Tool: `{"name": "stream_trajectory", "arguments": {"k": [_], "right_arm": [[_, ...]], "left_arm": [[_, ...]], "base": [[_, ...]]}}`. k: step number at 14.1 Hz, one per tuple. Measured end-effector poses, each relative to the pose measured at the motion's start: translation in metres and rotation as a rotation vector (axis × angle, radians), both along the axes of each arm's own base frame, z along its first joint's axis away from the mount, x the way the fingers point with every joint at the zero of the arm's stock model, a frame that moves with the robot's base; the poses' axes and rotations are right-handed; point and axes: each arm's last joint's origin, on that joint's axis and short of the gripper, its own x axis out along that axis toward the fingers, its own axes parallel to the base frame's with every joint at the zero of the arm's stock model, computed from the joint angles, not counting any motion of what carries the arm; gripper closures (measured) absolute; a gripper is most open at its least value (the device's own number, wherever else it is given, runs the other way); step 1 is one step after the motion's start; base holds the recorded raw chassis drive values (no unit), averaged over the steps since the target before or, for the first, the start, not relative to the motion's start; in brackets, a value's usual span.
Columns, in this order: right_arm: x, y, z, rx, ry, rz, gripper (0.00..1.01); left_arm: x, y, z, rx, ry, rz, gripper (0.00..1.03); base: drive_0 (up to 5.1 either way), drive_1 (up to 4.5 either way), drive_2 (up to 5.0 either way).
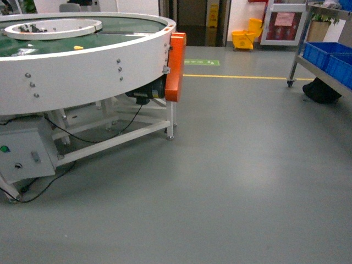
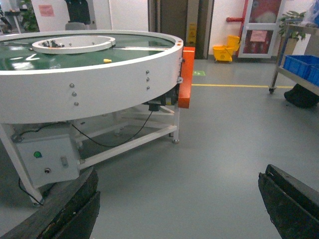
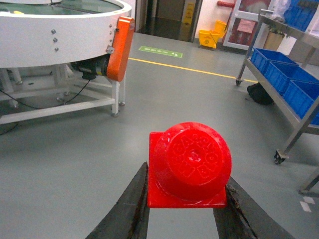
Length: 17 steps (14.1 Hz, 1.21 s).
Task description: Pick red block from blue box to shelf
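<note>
Two grippers: left and right, wrist views only
Right gripper (image 3: 187,209): clamped on red block (image 3: 189,167), stud facing camera, above grey floor (image 1: 247,181)
Left gripper (image 2: 177,204): fingers wide apart, nothing between
Shelf (image 3: 279,94): at right, well apart from block, holding blue crates (image 3: 286,74)
Round conveyor table (image 1: 82,60): at left

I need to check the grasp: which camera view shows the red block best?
The right wrist view: the red block fills the foreground, held between the right gripper fingers, stud facing the camera. The head and left wrist views do not show it.
</note>
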Motion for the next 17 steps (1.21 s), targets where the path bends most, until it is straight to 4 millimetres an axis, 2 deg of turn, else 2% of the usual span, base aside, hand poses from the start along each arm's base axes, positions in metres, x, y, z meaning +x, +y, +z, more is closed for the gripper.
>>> {"name": "stream_trajectory", "arguments": {"k": [12,17], "right_arm": [[0.0000,0.0000,0.0000,0.000,0.000,0.000,0.73],[0.0001,0.0000,-0.0003,0.000,0.003,0.000,0.73]], "left_arm": [[0.0000,0.0000,-0.0004,0.000,0.004,0.000,0.05],[0.0000,0.0000,-0.0003,0.000,0.003,0.000,0.05]], "base": [[0.0,4.20,-4.3],[0.0,0.62,-0.7]]}}
